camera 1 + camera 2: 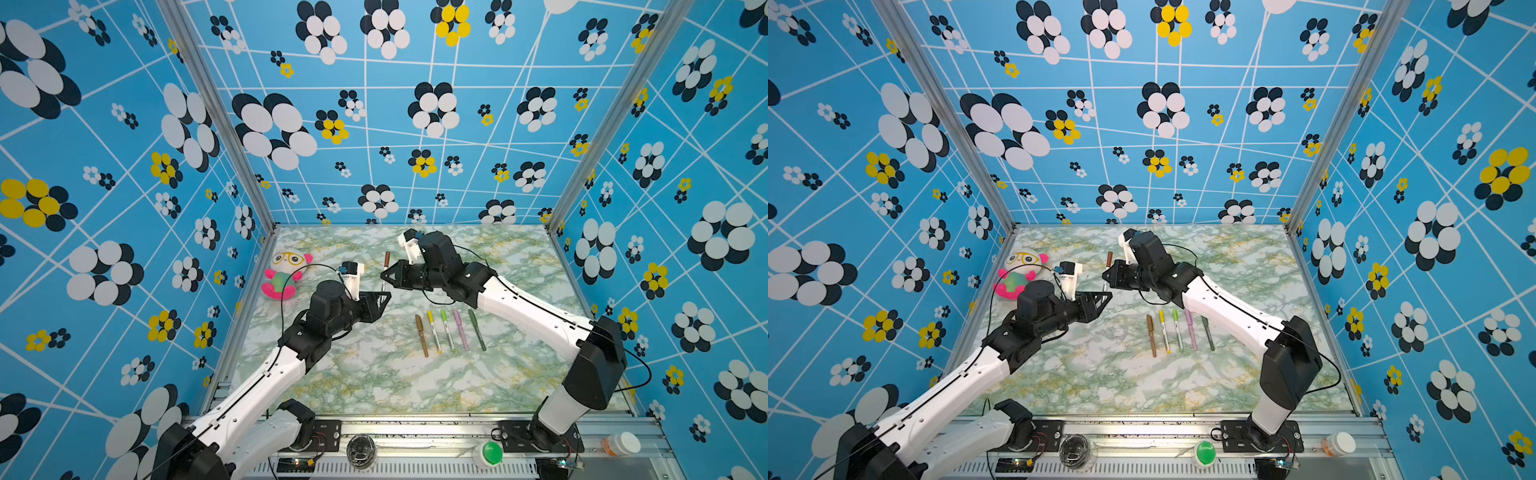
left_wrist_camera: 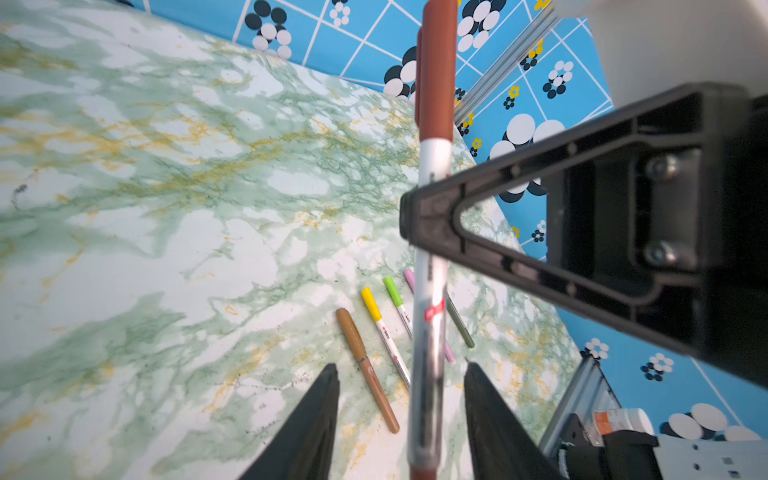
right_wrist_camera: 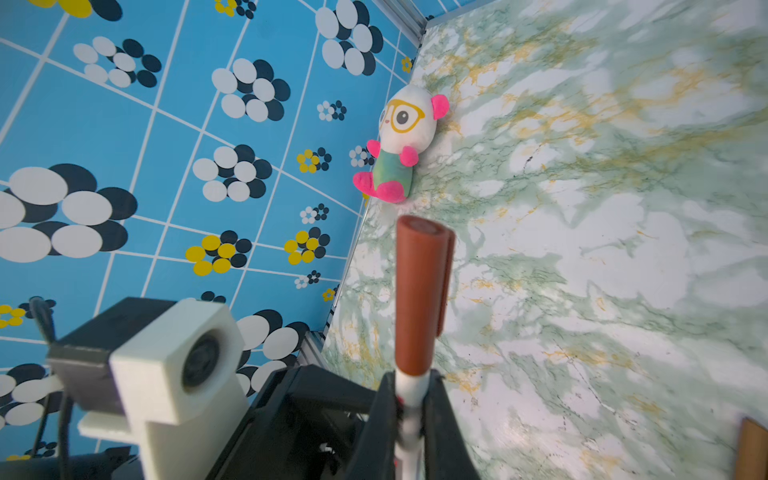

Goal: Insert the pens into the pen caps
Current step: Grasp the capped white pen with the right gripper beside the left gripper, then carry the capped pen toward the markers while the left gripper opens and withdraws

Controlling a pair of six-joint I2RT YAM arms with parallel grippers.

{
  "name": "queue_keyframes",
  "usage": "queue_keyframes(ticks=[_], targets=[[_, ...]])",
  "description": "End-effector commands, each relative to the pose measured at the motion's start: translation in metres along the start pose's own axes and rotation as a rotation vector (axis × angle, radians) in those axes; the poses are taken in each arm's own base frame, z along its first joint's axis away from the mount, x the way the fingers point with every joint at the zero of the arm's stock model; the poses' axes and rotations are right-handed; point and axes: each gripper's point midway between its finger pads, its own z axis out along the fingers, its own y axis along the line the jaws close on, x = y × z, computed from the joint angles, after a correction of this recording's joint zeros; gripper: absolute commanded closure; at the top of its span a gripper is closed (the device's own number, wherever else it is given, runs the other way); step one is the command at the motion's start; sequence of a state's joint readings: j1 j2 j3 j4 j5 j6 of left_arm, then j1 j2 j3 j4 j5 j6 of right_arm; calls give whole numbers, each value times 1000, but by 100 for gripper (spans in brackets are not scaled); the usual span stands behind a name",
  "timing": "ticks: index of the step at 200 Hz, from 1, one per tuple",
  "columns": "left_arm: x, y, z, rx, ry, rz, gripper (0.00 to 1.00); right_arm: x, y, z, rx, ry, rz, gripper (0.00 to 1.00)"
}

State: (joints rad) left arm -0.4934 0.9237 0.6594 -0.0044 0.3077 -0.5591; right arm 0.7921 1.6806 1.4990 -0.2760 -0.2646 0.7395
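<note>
Brown-capped pen (image 2: 430,299) held over the counter (image 1: 415,374).
Right jaws clamp its white barrel; left jaws stand apart around its lower end.

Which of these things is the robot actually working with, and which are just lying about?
In use: brown-capped pen, held by the right gripper; five capped pens in a row.
Lying about: plush toy; green-lidded jar; pill bottle.

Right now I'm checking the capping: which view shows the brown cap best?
Right wrist view: the brown cap sits central, sharp, on the white pen in the right gripper. The left wrist view crops its end; in both top views it is tiny.
</note>
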Motion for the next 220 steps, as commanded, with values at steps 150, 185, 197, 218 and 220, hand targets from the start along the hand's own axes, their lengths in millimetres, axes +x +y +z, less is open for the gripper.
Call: queue_keyframes(ticks=[150,185,197,218,220], targets=[[-14,11,-67,-115,-250,191,1,167,-146,55,437,547,18,99],[-15,12,-66,-120,-248,186,1,174,-157,60,466,553,26,98],[-15,12,-65,-121,-245,186,1,173,-161,61,480,547,25,98],[-15,12,-64,-120,-240,184,1,176,-167,63,499,549,24,98],[-15,12,-64,-120,-239,184,1,176,-167,63,499,550,24,98]])
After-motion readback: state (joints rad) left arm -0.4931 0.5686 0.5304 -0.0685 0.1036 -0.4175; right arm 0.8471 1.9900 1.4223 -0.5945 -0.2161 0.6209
